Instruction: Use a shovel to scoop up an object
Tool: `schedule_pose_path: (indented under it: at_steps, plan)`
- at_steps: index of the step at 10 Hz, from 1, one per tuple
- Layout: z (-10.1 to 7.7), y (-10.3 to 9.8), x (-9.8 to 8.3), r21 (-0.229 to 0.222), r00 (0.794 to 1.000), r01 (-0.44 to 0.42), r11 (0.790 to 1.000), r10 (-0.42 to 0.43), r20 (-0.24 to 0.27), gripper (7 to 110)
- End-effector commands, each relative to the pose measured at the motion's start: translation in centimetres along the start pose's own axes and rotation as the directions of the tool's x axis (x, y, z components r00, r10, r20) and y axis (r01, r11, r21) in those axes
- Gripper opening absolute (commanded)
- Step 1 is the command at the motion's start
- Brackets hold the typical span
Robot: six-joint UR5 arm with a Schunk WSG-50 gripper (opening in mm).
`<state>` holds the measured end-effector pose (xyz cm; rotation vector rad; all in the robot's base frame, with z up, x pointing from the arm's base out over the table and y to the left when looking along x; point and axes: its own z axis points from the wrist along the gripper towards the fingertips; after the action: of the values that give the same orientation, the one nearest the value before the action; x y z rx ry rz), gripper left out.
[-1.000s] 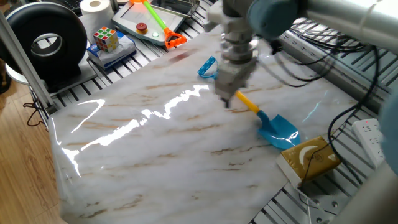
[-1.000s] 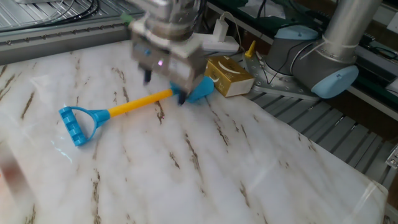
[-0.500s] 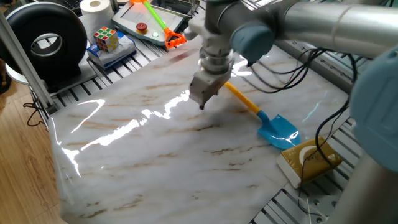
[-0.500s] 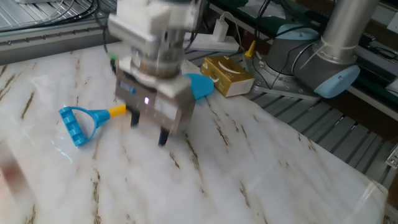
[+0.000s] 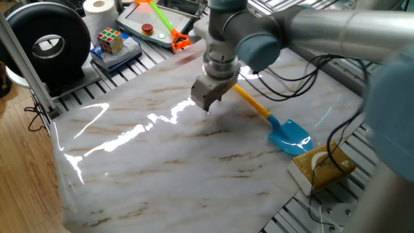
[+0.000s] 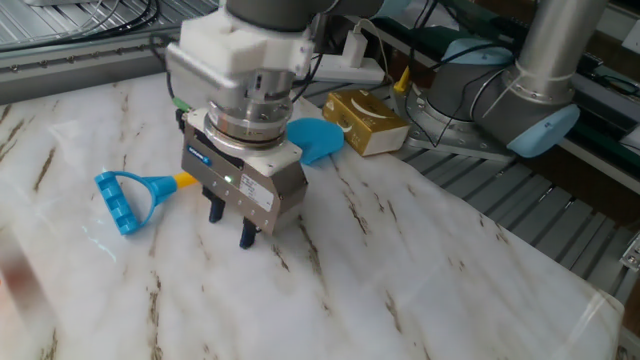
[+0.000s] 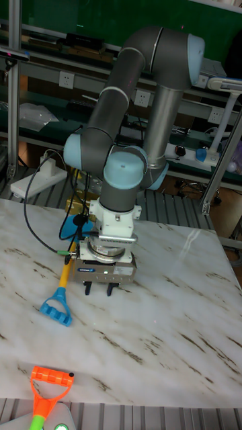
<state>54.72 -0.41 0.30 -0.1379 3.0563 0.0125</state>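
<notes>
The shovel lies flat on the marble table top, with its light-blue blade (image 5: 289, 136) next to the tan-yellow block (image 5: 321, 165) at the table's edge. Its orange-yellow shaft (image 5: 252, 103) runs back toward my gripper (image 5: 206, 107). In the other fixed view the blue loop end (image 6: 125, 198) shows to the left of the gripper (image 6: 231, 226), and the blade (image 6: 312, 138) touches or nearly touches the block (image 6: 368, 120). The gripper is open and holds nothing; it points down just beside the shaft. In the tall fixed view the gripper (image 7: 99, 290) hangs to the right of the shovel (image 7: 56, 309), and the block is partly hidden.
A multicoloured puzzle cube (image 5: 110, 40), a green-shafted toy tool with an orange head (image 5: 169, 29), a paper roll (image 5: 100, 8) and a black round device (image 5: 46, 42) sit beyond the far left corner. The arm's base (image 6: 525, 100) stands behind the block.
My gripper has moved off the shovel's shaft, sideways toward the loop end and away from the blade. The shovel and block have stayed where they were.
</notes>
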Motion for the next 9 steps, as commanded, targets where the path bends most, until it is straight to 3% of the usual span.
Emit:
schedule_pose_path:
  at_steps: [1, 2, 3, 4, 7, 9]
  plan:
    - [-6.2, 1.4, 4.0, -0.080, 0.999, 0.009, 0.997, -0.006, 0.040, 7]
    - [-7.5, 1.5, 5.5, -0.105, 0.999, -0.007, 0.994, 0.011, 0.044, 7]
    - [-7.5, 1.3, 5.3, -0.095, 0.999, -0.006, 0.995, 0.011, 0.053, 7]
    - [-6.9, 1.3, 4.8, -0.084, 0.999, -0.013, 0.996, 0.017, 0.051, 7]
    - [-3.4, 2.2, 0.0, -0.077, 0.996, -0.003, 0.997, 0.011, 0.093, 7]
    - [-2.6, 3.4, 0.3, -0.067, 0.995, -0.025, 0.997, 0.031, 0.090, 7]
